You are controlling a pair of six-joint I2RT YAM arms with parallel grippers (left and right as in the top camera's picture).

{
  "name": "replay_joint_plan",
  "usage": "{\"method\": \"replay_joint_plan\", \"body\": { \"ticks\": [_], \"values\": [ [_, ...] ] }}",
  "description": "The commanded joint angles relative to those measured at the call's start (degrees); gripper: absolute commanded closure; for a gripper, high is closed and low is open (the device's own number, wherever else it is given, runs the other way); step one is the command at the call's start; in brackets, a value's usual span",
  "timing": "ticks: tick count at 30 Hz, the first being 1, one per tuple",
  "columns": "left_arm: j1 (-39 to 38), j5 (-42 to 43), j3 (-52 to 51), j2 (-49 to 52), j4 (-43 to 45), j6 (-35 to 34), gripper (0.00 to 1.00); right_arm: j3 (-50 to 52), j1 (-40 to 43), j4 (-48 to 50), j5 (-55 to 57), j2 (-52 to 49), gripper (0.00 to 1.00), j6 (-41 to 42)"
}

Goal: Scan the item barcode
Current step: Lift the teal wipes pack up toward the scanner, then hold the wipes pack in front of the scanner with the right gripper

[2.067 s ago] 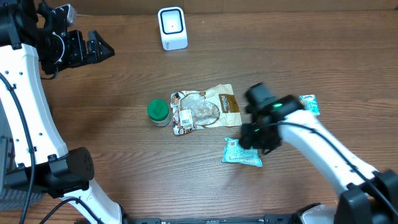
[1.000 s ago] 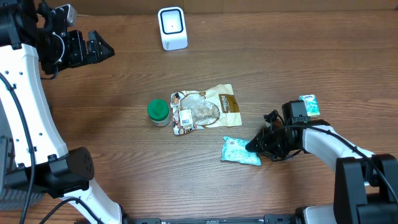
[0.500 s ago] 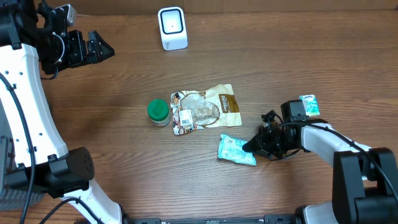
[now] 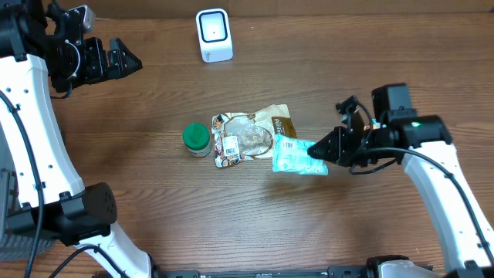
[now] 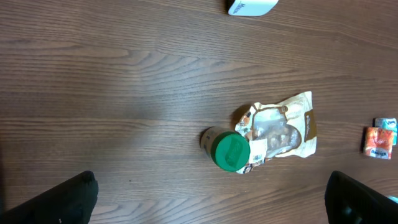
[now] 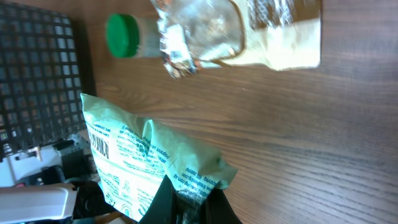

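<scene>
One pale-green plastic packet (image 4: 296,157), pinched by its corner in the right gripper (image 4: 323,148), hangs above the bench (image 4: 231,224), just beside a brown snack pouch (image 4: 258,133). The right wrist view shows its barcode (image 6: 101,147). Half a second ago it lay flat, nearer the front edge. Far off, the left gripper (image 4: 127,59) gapes wide.

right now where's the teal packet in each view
overhead: teal packet right of centre, held by the right tool
left wrist: a sliver at the lower right edge
right wrist: lower left, pinched at the bottom edge
shared landmark: green-lidded jar, in all three
</scene>
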State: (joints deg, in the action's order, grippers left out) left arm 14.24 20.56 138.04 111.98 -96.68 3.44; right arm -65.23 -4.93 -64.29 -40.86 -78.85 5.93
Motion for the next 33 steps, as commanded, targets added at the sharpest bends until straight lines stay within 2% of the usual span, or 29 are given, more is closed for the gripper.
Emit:
{"method": "replay_joint_plan", "body": {
  "ticks": [1, 9, 13, 16, 21, 27, 30, 33],
  "values": [
    [-0.39, -0.22, 0.55, -0.35, -0.11, 1.07, 0.01, -3.78, -0.79, -0.79, 0.07, 3.06, 0.96, -2.69],
    [-0.39, -0.20, 0.55, -0.35, -0.11, 1.07, 0.01, -4.31, -2.58, -0.96, 0.59, 6.75, 0.96, -2.51],
    [-0.39, -0.22, 0.55, -0.35, -0.11, 1.07, 0.00, -4.46, -3.02, -0.79, 7.23, 6.40, 0.96, 3.19],
    [-0.39, -0.22, 0.55, -0.35, -0.11, 1.07, 0.00, -8.85, -5.22, -3.17, 12.66, 2.99, 0.96, 5.14],
    [-0.39, -0.22, 0.55, -0.35, -0.11, 1.07, 0.00, -23.76, -10.69, -9.70, 21.90, -7.93, 0.96, 6.14],
    [-0.39, -0.22, 0.55, -0.35, -0.11, 1.07, 0.01, -50.16, -16.70, -13.88, 34.14, -25.68, 0.96, 6.32],
    [-0.39, -0.20, 0.55, -0.35, -0.11, 1.07, 0.00, -60.83, -19.15, -11.80, 46.80, -33.22, 0.96, 3.54],
    [-0.39, -0.20, 0.55, -0.35, -0.11, 1.07, 0.01, -63.36, -21.84, -4.00, 61.88, -38.01, 0.96, -0.90]
  ]
}}
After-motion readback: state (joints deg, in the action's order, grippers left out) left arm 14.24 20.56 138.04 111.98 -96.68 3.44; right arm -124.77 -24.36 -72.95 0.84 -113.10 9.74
